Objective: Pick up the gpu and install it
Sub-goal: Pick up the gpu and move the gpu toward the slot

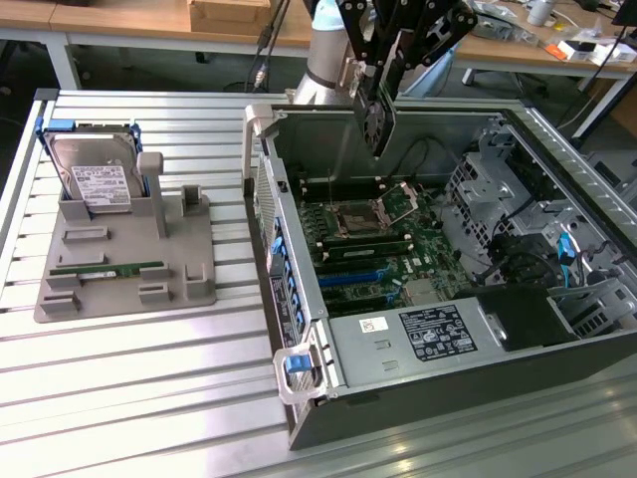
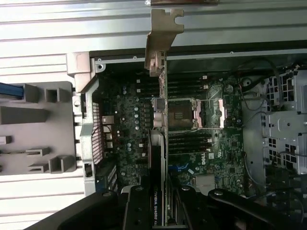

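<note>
**Finding.** The end effector (image 1: 383, 85) is pinching the gpu (image 1: 379, 127) by its upper edge. The card hangs on edge, broad face upright, over the open computer case (image 1: 299, 299). It is clear of the motherboard (image 1: 398, 249) and touches nothing below. In the exterior view it sits above the processor socket (image 1: 373, 214), toward the far side of the case. The blue expansion slots (image 1: 353, 279) lie nearer the camera.

**Wrist view.** The gpu (image 2: 157, 158) shows edge-on between the fingers (image 2: 136, 208), with its silver bracket (image 2: 160, 33) leading toward the case wall.

**Judgement.** The step in hand is carrying the card to its slot; seating is not yet done.

**Recommendations.**
- Keep the card's long edge parallel to the slot you choose. The edge-on line in the wrist view is your best reference.
- Bring the bracket in line with the rear opening of the case before the card goes down, so the bracket tail does not catch the wall.
- Keep the card upright. A tilted card would likely jam against the slot's edge.
- Stay off the socket lever and the cables on the exterior view's right.

**Other items.** The hard drive (image 1: 95, 179) and memory stick (image 1: 107, 269) rest in the grey fixture (image 1: 129, 289) on the bench (image 1: 149, 398), well apart.
</note>
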`<state>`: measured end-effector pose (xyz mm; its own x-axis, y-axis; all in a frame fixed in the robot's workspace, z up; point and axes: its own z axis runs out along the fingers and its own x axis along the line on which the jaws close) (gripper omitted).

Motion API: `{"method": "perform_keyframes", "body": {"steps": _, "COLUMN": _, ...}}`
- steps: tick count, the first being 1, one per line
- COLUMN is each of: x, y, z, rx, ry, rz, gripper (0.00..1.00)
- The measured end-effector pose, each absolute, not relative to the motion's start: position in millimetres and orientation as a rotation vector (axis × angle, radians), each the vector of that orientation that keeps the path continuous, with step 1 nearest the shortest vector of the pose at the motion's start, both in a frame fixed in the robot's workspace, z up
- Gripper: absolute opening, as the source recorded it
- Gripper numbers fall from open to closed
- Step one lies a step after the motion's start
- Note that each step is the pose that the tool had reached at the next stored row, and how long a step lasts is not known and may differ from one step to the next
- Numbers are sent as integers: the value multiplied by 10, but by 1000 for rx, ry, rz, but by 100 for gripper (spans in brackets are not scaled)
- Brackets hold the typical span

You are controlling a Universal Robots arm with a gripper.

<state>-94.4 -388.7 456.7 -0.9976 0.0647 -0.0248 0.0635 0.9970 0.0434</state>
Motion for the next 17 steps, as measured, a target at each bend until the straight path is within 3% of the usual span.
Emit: {"method": "perform_keyframes", "body": {"steps": 17, "x": -558, "y": -3887, "z": 4567, "rx": 100, "ry": 3113, "rz": 65, "gripper": 26}}
